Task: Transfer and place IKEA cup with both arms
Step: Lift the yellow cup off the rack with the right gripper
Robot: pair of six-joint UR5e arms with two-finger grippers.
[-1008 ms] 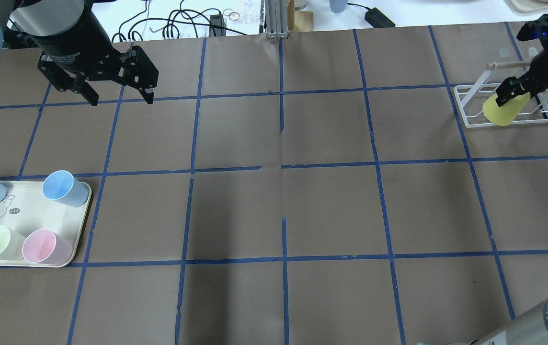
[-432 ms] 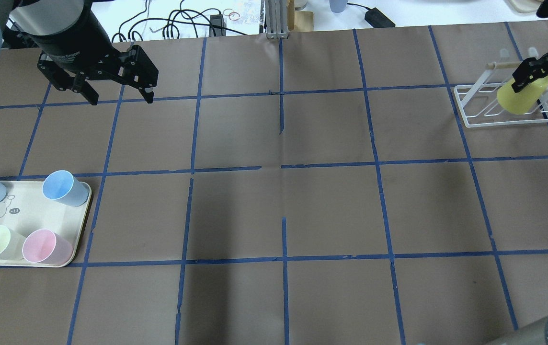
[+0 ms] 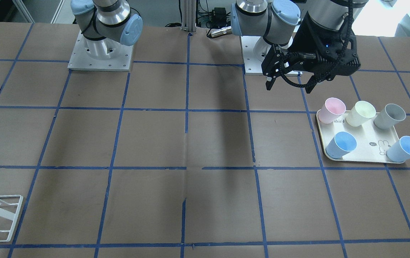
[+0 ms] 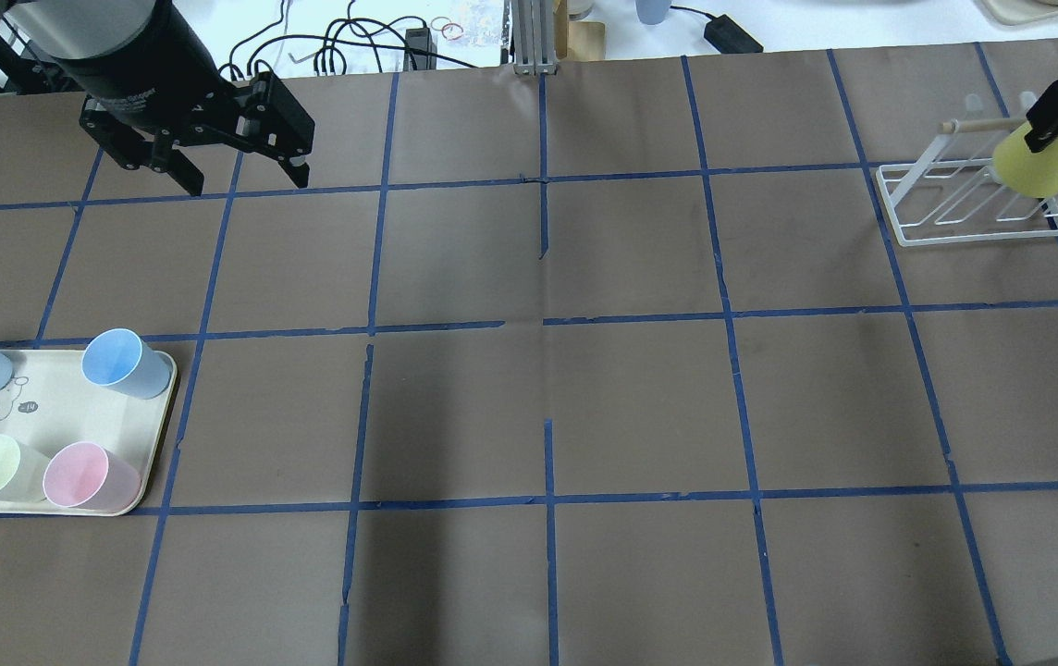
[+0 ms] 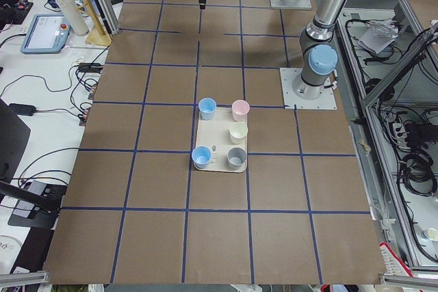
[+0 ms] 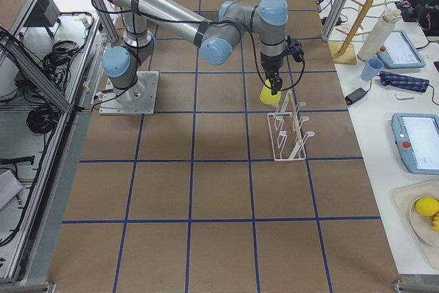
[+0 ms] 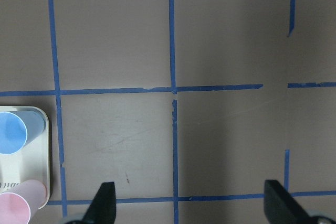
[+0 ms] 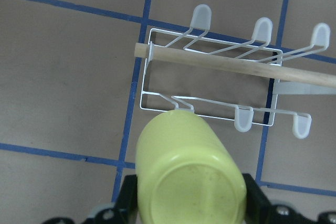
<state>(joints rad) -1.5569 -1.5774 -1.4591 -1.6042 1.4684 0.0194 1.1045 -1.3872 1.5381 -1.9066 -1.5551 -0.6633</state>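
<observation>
Right gripper (image 8: pixel 192 199) clamped on IKEA cup (image 4: pixel 1042 166); the cup sits between its fingers, above the rack (image 8: pixel 210 61). Left gripper (image 4: pixel 245 180) spread wide, empty.

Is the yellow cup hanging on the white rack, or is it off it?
Off it. The right gripper is shut on the yellow cup and holds it above the white rack, whose visible pegs are all bare.

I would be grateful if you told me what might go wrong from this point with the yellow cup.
The yellow cup hangs close above the white wire rack in the right pincer; moving sideways too soon could snag its prongs or wooden bar.
The cup's wall is smooth and tapered, so it may slip, likeliest at handover to the open left pincer.
The tray already holds five cups; setting down could knock one.
</observation>
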